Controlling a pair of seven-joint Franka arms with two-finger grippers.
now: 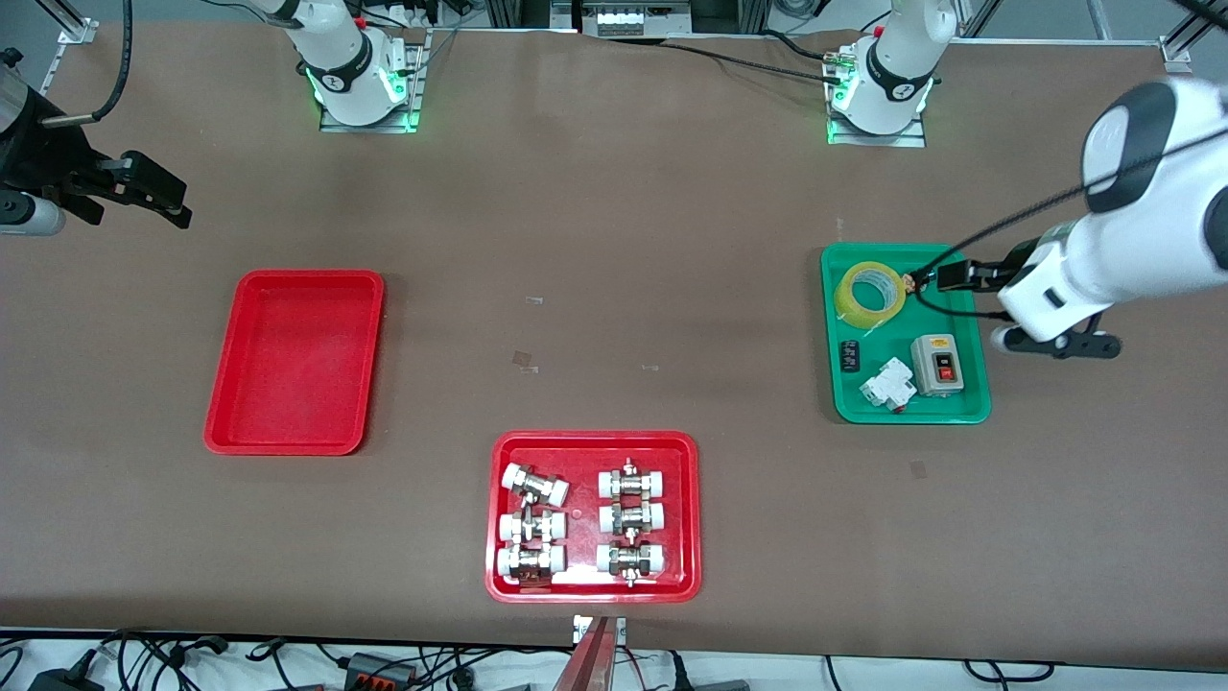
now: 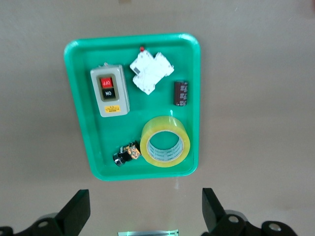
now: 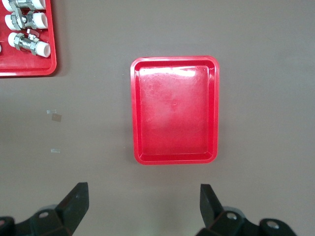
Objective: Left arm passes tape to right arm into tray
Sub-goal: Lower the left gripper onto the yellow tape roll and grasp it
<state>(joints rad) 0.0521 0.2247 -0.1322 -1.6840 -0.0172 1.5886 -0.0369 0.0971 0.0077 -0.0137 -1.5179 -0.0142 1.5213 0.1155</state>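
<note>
High front view; wrist views straight down over separate trays.

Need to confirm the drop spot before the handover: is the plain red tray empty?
Empty. The tray shows only bare red floor in the right wrist view, and the tape lies in the green tray.

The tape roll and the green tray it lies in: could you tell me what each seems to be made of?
The tape looks like glossy, translucent yellow plastic film wound on a pale core, probably card or plastic. You can see the windings' sheen and the light ring inside. The green tray seems to be smooth moulded plastic, judging by its even colour, rounded corners and raised rim.
</note>
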